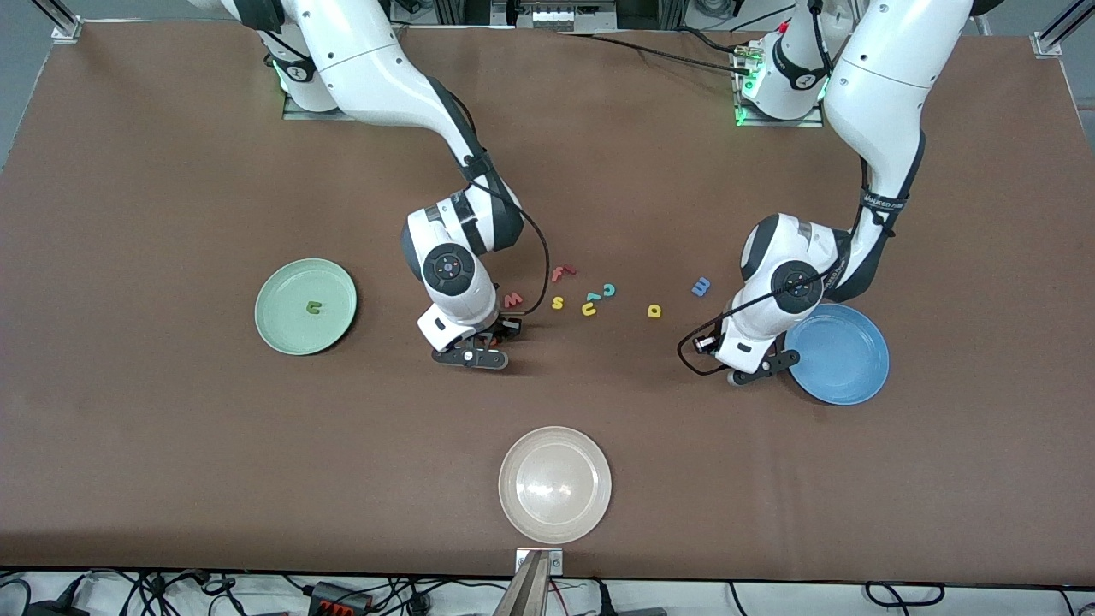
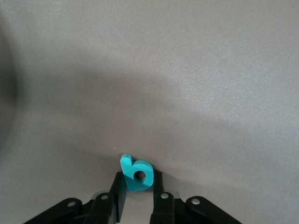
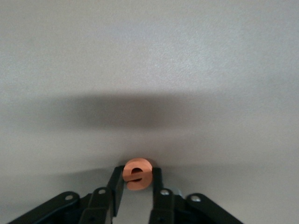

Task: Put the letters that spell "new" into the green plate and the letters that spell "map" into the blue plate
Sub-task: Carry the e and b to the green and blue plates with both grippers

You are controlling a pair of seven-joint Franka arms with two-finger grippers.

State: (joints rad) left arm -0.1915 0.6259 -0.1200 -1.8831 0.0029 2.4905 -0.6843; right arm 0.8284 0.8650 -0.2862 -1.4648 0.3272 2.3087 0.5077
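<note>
**Both tools pinching letters at once**

The right tool [image 3: 136,184] is clamped on the orange e [image 3: 137,174], down low over the bench [image 1: 154,154] near its middle, just beside the red-pink w [image 1: 512,299]. The left tool [image 2: 138,196] grips the teal letter [image 2: 136,174], stem and bowl poking out from between the fingers, right beside the rim of the blue plate [image 1: 843,355], which sits toward the left arm's end of the bench.

The green plate [image 1: 282,329] lies toward the right arm's end, and the olive-green n [image 1: 314,306] is already in it. Loose in the middle of the bench: the blue m [image 1: 701,287], the yellow bowl-and-stem letter [image 1: 654,310], a red f [image 1: 560,273], a yellow s [image 1: 558,302], a teal c [image 1: 609,290] and a yellow u-shaped letter [image 1: 589,309] with a small teal letter [image 1: 592,297] just beside it. A whitish plate [image 1: 555,485] rests near the bench edge closest to the front camera.
</note>
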